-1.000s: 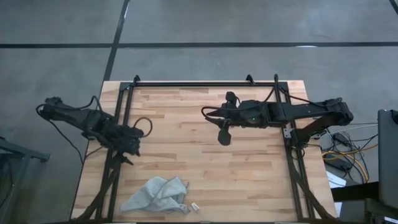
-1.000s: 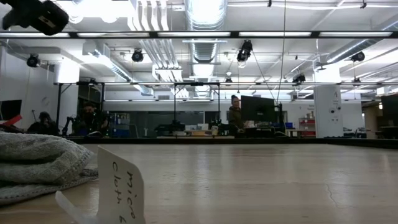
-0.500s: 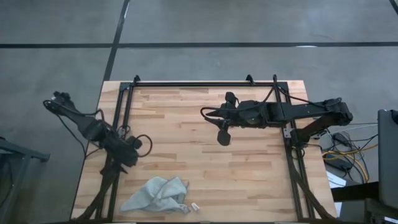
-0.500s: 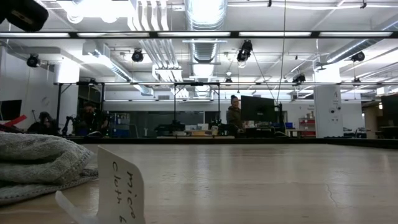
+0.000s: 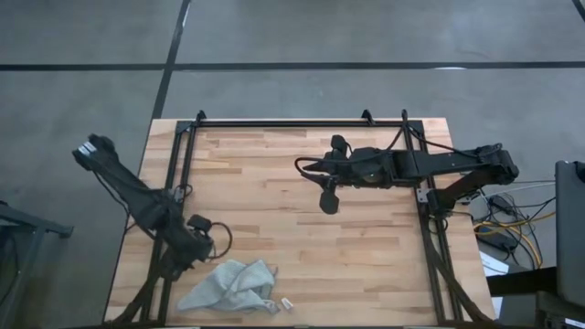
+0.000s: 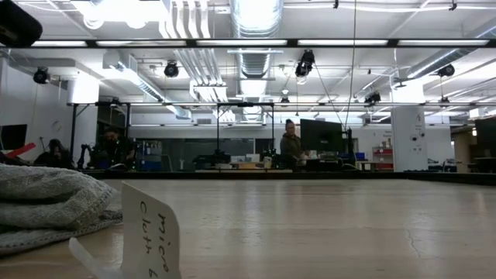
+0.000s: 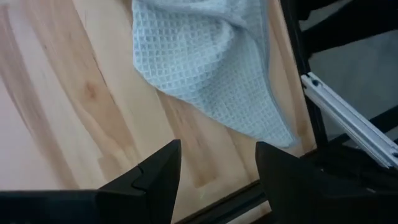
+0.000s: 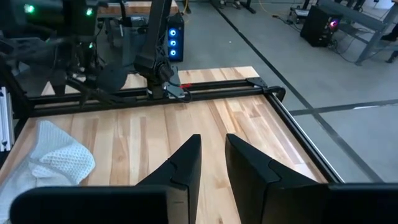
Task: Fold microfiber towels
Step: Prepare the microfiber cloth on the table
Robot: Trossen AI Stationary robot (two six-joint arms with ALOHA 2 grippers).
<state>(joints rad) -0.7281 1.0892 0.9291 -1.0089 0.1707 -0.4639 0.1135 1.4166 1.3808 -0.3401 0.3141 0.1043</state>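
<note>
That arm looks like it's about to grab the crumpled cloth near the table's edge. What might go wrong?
Three things, I'd guess. The towel lies bunched at the table corner, so the open left gripper may pinch several layers and lift a wad rather than one edge. A tug could drag it over the near edge. The small white card standing beside it might get knocked over. The right gripper waits mid-table, too far to help.

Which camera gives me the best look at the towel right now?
The high view: the whole crumpled towel shows near the table's front edge, beside the left claw. The left wrist view shows one corner close up, the low view a side-on bulge, the right wrist view an edge.
</note>
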